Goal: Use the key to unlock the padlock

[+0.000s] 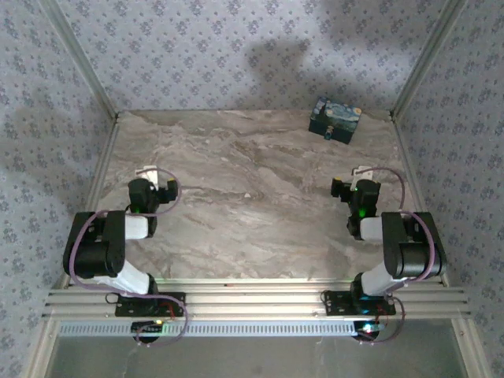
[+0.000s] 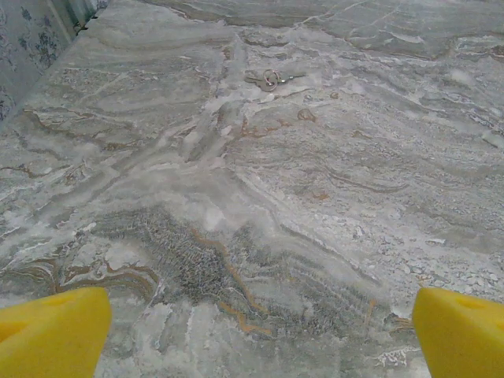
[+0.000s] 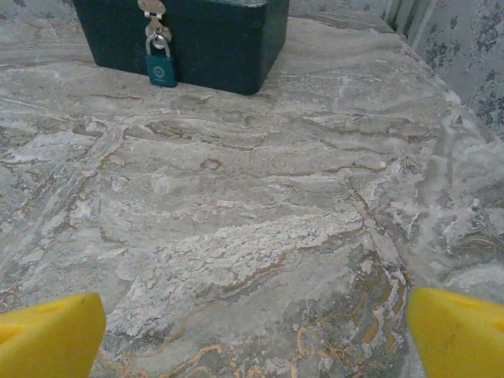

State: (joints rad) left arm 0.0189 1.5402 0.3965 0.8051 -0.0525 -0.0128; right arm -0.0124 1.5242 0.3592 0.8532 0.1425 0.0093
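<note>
A small teal padlock [image 3: 161, 68] hangs shut from the metal hasp on the front of a dark green box [image 3: 213, 39]. That box [image 1: 335, 118], with a painted lid, stands at the table's far right. A silver key [image 2: 270, 78] on a ring lies flat on the marble, well ahead of my left gripper [image 2: 256, 335]. My left gripper [image 1: 157, 183] hovers low at the left, open, its yellow fingertips [image 2: 51, 335] wide apart with nothing between them. My right gripper [image 3: 256, 339] is open too and faces the box from a distance. In the top view the right gripper [image 1: 350, 185] sits near the right side.
The marble tabletop [image 1: 252, 228] is bounded by patterned walls and metal posts at left [image 1: 106, 150] and right [image 1: 402, 150]. A wide stretch of bare marble lies between the two arms and in front of the box.
</note>
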